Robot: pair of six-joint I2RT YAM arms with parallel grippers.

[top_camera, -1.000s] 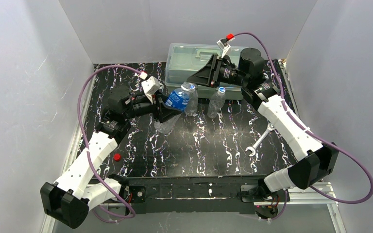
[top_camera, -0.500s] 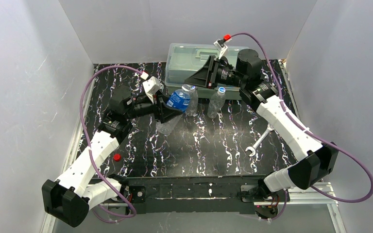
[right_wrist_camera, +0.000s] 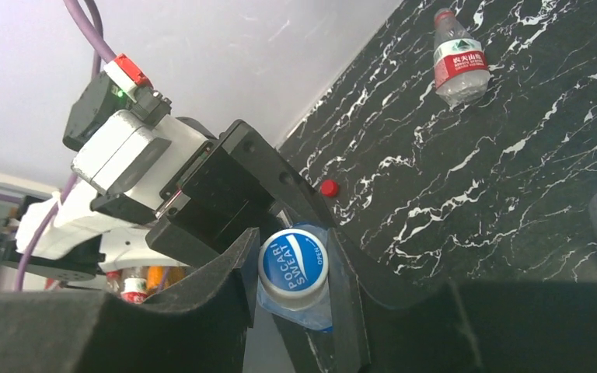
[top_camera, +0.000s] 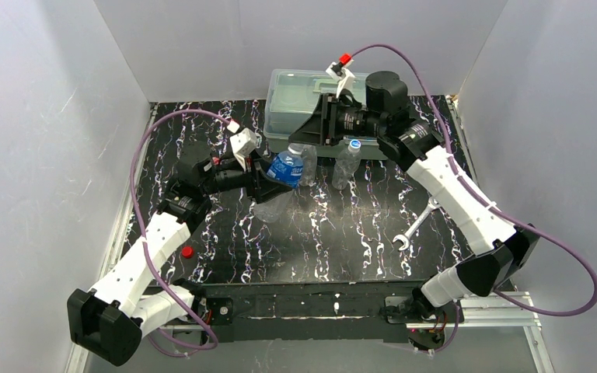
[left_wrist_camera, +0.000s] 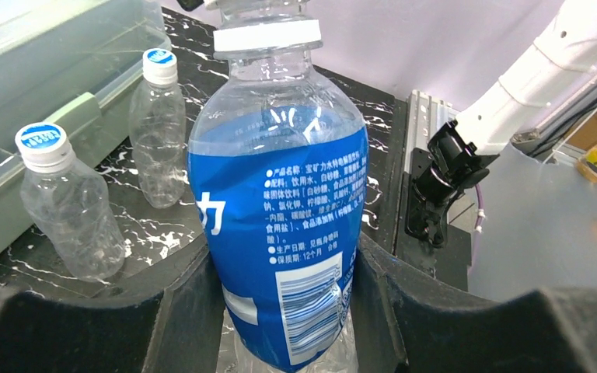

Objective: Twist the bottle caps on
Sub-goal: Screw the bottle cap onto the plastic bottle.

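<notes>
Entry 1, right gripper point(right_wrist_camera: 291, 273): we recorded its jaws drawn in tight on the blue-and-white cap point(right_wrist_camera: 293, 260), which was still short of the neck of the blue-label bottle point(left_wrist_camera: 280, 202).

Entry 2, left gripper point(left_wrist_camera: 288, 311): jaws partly closed around that bottle's body, just below the right gripper, holding it tilted and clear of the table point(top_camera: 326, 233).

Entry 3, just beyond the right gripper: a plain bottle point(left_wrist_camera: 70, 202) and a second plain bottle point(left_wrist_camera: 159, 132), both capped, standing beside the lidded box point(top_camera: 295, 101).

Entry 4, well apart from both grippers: a loose red cap point(right_wrist_camera: 328, 187) on the table and, farther out, the red-label bottle point(right_wrist_camera: 459, 58). A wrench point(top_camera: 416, 228) lay on the right gripper's side.

Entry 5, hazards as we judged them: with the bottle tilted, the cap could seat crooked and cross-thread if the two grippers were not in line. The thin body could spin or buckle in the left jaws under the twist. The small cap could slip from the right fingertips and fall.
</notes>
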